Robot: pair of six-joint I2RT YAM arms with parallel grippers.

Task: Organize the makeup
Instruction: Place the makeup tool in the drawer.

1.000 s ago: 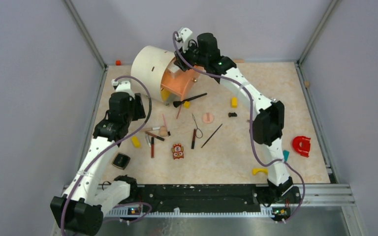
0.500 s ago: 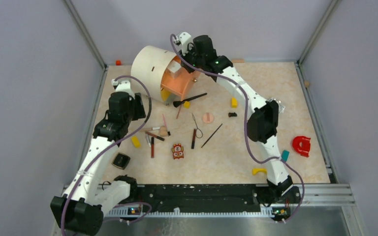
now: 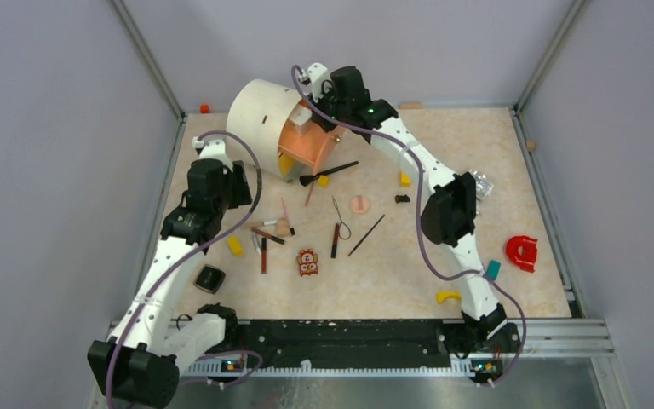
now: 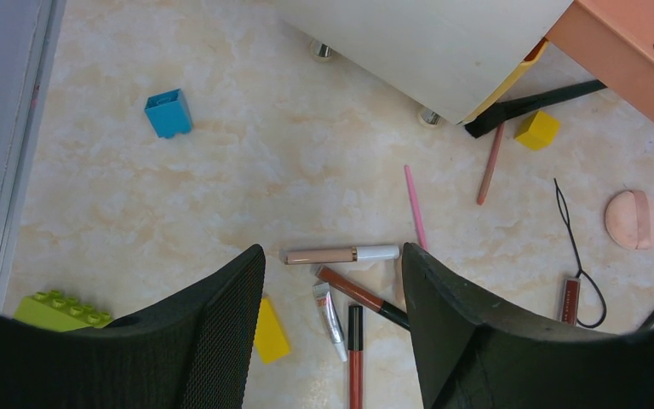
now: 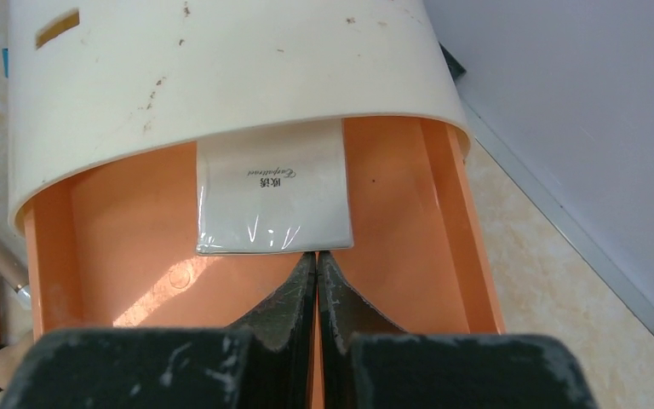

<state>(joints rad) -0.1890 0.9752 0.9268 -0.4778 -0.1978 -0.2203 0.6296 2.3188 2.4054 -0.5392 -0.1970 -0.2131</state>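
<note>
The makeup lies scattered on the table. Below my open left gripper (image 4: 332, 256) are a nude tube with a white cap (image 4: 341, 254), a brown gloss (image 4: 358, 295), a small silver tube (image 4: 329, 311) and a red gloss (image 4: 354, 358). A pink pencil (image 4: 415, 207), a black brush (image 4: 532, 102), a peach puff (image 4: 636, 220) and a wire-loop tool (image 4: 575, 247) lie further right. My right gripper (image 5: 316, 256) is shut above the orange drawer (image 5: 409, 213). Its tips are at the near edge of a white box in the drawer.
The cream organizer shell (image 3: 255, 115) covers the drawer's back. Around the makeup are yellow blocks (image 4: 536, 129), a blue block (image 4: 169, 112), a green brick (image 4: 58, 308), a patterned toy figure (image 3: 307, 262) and a black compact (image 3: 209, 279). A red horseshoe piece (image 3: 521, 252) sits far right.
My right gripper's jaws have closed over the drawer, and that arm's elbow has swung left. The left arm has not moved.
</note>
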